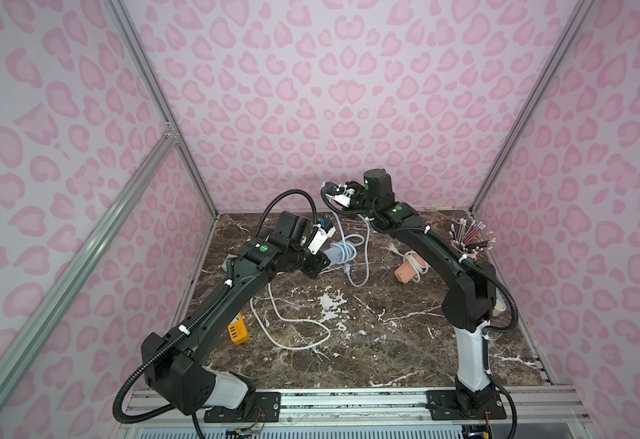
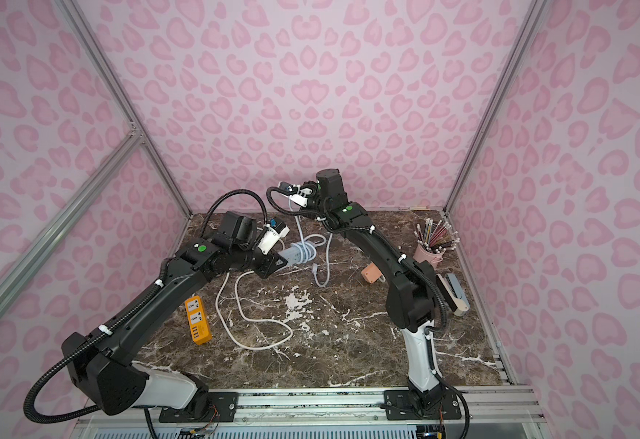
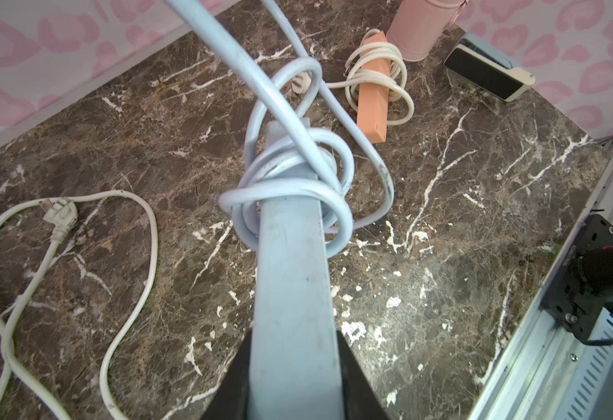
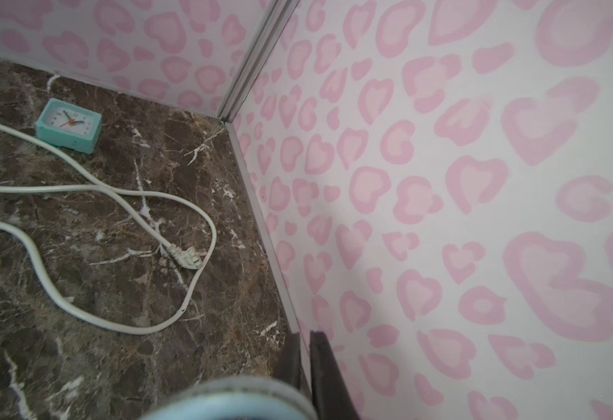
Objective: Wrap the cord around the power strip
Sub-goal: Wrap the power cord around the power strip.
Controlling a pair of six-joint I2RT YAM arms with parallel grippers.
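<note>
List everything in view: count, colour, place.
table: one, dark marble, underneath
blue power strip: one, held mid-table
blue cord: one, partly wound on it
peach power strip: one, wrapped, right of centre
yellow power strip: one, near left
white cord: one, loose, near left
cup of pencils: one, pink, far right
stapler: one, grey, right edge
clock: one, teal, by a wall
left hand: shut on blue power strip
right hand: shut on blue cord

Both top views sit high at the near edge, facing the far wall (image 1: 349,95), sharing the table (image 2: 349,353). Left wrist looks right, close along the strip (image 3: 290,291); right wrist eyes the far-left corner (image 4: 226,122).
</note>
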